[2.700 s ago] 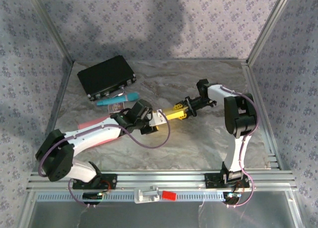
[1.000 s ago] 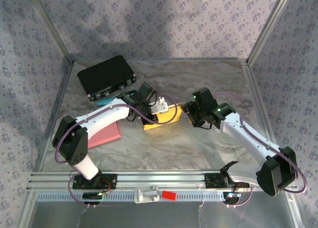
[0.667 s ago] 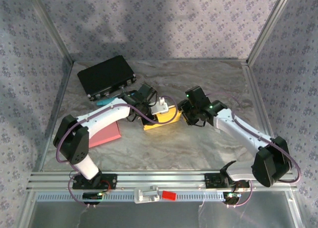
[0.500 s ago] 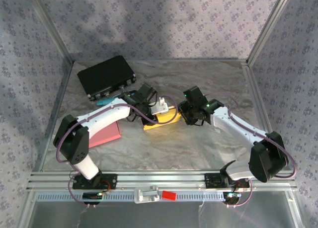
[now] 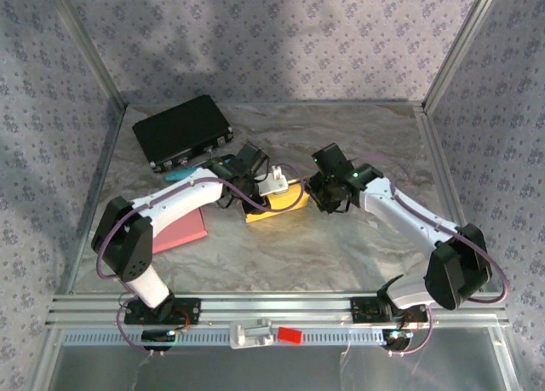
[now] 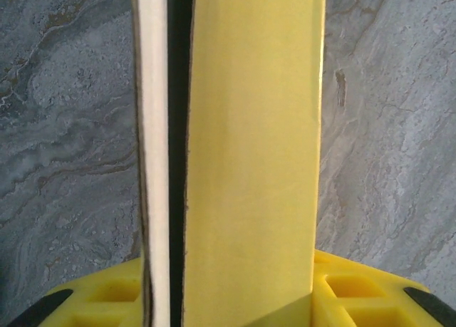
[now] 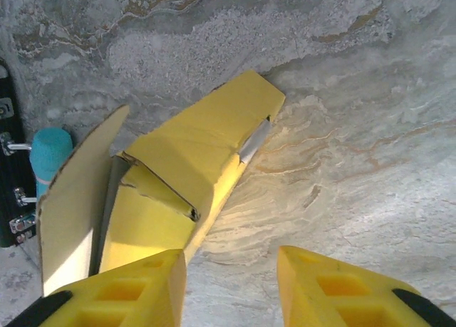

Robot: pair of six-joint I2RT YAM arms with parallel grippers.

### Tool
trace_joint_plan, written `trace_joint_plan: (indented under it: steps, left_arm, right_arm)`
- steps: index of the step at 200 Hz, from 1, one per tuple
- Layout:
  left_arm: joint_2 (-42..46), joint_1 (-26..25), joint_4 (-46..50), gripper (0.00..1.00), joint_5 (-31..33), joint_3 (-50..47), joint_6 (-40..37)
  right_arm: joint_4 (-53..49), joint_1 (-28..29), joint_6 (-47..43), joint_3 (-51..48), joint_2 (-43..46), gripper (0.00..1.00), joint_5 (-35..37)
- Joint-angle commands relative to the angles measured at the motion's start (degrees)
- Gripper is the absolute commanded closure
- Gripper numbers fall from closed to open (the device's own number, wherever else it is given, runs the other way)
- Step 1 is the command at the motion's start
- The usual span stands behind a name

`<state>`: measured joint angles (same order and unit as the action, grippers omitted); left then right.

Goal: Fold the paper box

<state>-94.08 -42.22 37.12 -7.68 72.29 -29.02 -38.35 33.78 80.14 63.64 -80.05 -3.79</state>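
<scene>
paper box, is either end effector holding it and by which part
The left end effector clamps the paper box across a yellow side panel. The right end effector is open beside the box, holding nothing.

Over the last second the right gripper (image 5: 319, 189) has stayed just beside the box (image 5: 274, 205), its jaws narrowing yet still apart. Before that the box showed as a thin strip; now it shows a broader yellow face. The left arm (image 5: 179, 199) has shifted, baring more of a pink sheet (image 5: 180, 227).
</scene>
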Motion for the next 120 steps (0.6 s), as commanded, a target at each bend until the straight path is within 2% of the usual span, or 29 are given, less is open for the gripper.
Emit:
trace_joint_plan:
  steps: [1, 19, 40, 58, 75, 95, 120]
  left_arm:
    - [0.0, 0.7, 0.1, 0.62, -0.6, 0.0, -0.7]
    - [-0.1, 1.1, 0.3, 0.64, -1.2, -0.1, -1.3]
    - [0.0, 1.7, 0.5, 0.64, -2.0, 0.1, -1.7]
    - [0.0, 1.9, 0.8, 0.65, -2.6, 0.2, -2.5]
    - [0.0, 2.2, 1.2, 0.65, -3.1, 0.1, -3.3]
    - [0.3, 2.6, 1.4, 0.65, -3.9, 0.0, -4.5]
    - [1.3, 3.3, 4.0, 0.66, -4.6, -0.3, -6.4]
  right_arm:
    - [-4.6, -0.2, -5.6, 4.2, 0.4, 0.56, 2.0]
    - [-5.5, -1.3, -14.9, 8.7, 2.9, 0.52, 4.2]
    - [-4.2, -4.8, -32.2, 10.8, 5.6, 0.52, 3.4]
    - [-2.7, -9.4, -50.8, 10.6, 5.3, 0.52, -2.5]
    - [-4.0, -13.2, -64.4, 10.7, 3.4, 0.52, -6.4]
    - [-3.0, -17.8, -73.9, 10.8, 1.2, 0.50, -16.4]
    - [-2.5, -17.7, -85.9, 10.4, -0.4, 0.55, -22.7]
